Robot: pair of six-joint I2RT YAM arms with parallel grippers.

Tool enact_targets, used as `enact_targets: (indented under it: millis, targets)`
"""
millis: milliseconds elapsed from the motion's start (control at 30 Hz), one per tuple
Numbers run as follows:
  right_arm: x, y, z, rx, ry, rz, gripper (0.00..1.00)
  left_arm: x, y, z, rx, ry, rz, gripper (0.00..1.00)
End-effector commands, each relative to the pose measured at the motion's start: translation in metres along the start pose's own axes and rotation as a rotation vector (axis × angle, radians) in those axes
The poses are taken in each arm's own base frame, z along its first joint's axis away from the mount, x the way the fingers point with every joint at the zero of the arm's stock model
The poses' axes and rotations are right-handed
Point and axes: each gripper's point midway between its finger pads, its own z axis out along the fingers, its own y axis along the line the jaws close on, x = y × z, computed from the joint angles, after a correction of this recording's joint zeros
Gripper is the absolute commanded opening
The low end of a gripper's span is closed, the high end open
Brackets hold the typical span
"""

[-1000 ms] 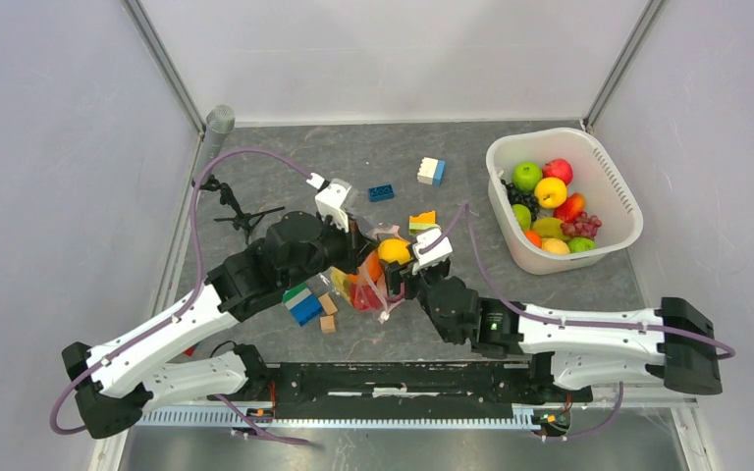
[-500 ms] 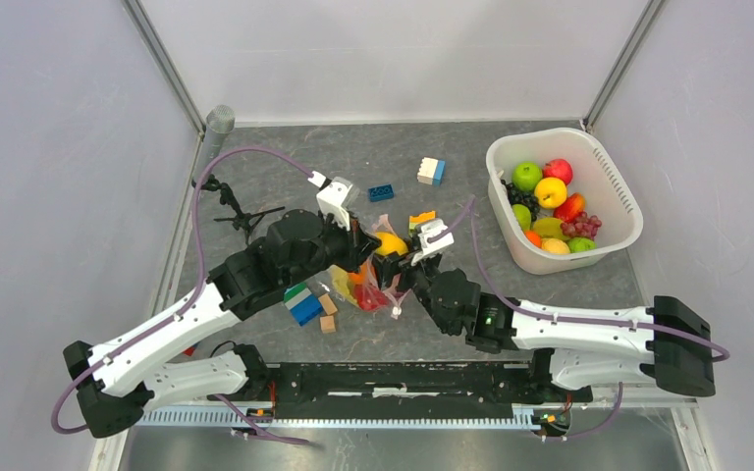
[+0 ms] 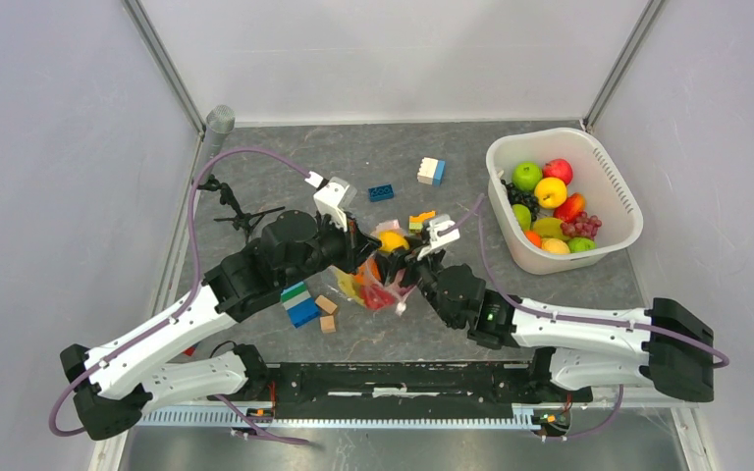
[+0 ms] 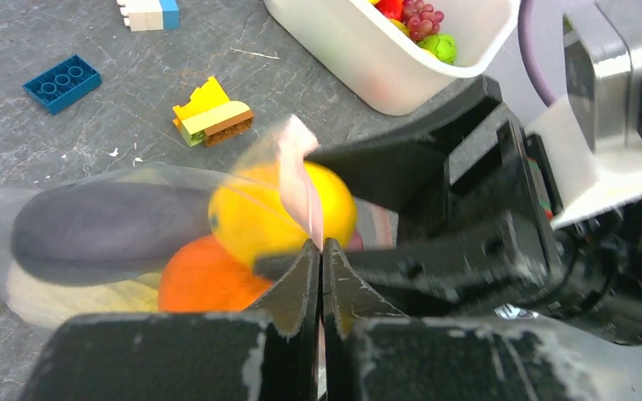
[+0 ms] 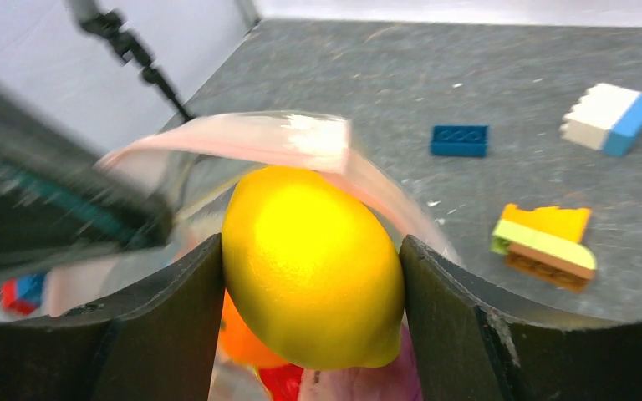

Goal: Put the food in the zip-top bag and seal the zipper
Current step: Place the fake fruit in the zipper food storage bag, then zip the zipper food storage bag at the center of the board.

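My left gripper (image 4: 321,251) is pinched all the way closed on the pink zipper (image 4: 299,180) edge of the zip-top bag (image 4: 92,188), and the bag bulges out just ahead of its fingertips. My right gripper (image 5: 309,284) is spread wide with a yellow lemon (image 5: 305,234) clamped between both fingers, right at the bag's mouth, with the zipper arching over it. An orange fruit (image 4: 196,284) and a purple veggie (image 4: 104,230) sit inside the bag, right against the lemon.

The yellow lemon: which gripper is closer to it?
Right. The right gripper is holding the lemon; the left gripper is shut on the pink zipper of the bag, just beside it.
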Motion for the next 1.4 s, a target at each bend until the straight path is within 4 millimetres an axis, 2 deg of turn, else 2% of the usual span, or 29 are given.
enact_targets:
  millis: [0,67,100,200,233,333,367,467,600,700,833,1000,1133,1200,1367]
  targets:
    - [-0.050,-0.031,0.018,0.183,-0.172,0.066,0.47,-0.032,-0.025,-0.011,0.102,-0.098,-0.081,0.02]
    - [-0.056,-0.029,0.025,0.158,-0.187,0.080,0.50,-0.030,-0.025,-0.010,0.101,-0.093,-0.084,0.02]
    - [-0.058,-0.021,0.027,0.116,-0.189,0.076,0.51,-0.030,-0.025,-0.010,0.102,-0.091,-0.083,0.02]
    - [-0.048,0.016,0.035,-0.078,-0.144,0.012,0.58,-0.032,-0.025,-0.009,0.096,-0.100,-0.078,0.02]
    - [-0.042,0.023,0.037,-0.112,-0.124,0.006,0.60,-0.033,-0.024,-0.009,0.092,-0.104,-0.077,0.02]
    - [-0.032,0.056,0.039,-0.286,-0.064,-0.064,0.61,-0.039,-0.021,-0.009,0.076,-0.129,-0.079,0.02]
    - [-0.027,0.059,0.042,-0.289,-0.029,-0.089,0.62,-0.040,-0.021,-0.010,0.074,-0.136,-0.079,0.02]
    - [-0.024,0.043,0.047,-0.211,-0.011,-0.091,0.71,-0.045,-0.021,-0.012,0.072,-0.155,-0.080,0.02]
    - [-0.019,0.035,0.049,-0.310,0.052,-0.039,0.78,-0.049,-0.017,-0.017,0.054,-0.173,-0.077,0.03]
    - [-0.031,0.037,0.032,-0.394,0.023,-0.045,0.90,-0.050,-0.008,-0.021,0.011,-0.192,-0.078,0.03]
    - [-0.043,0.047,0.013,-0.500,0.057,-0.099,0.98,-0.055,0.000,-0.027,-0.030,-0.226,-0.086,0.03]
    - [-0.068,0.043,-0.015,-0.520,-0.012,-0.093,0.97,-0.055,0.004,-0.027,-0.050,-0.233,-0.094,0.03]
    - [-0.078,0.040,-0.040,-0.555,-0.039,-0.093,0.89,-0.053,0.008,-0.026,-0.066,-0.232,-0.096,0.03]
    - [-0.077,0.039,-0.049,-0.568,-0.023,-0.096,0.85,-0.052,0.009,-0.025,-0.074,-0.233,-0.099,0.03]
    - [-0.069,0.045,-0.080,-0.678,-0.024,-0.072,0.87,-0.051,0.010,-0.021,-0.079,-0.229,-0.100,0.03]
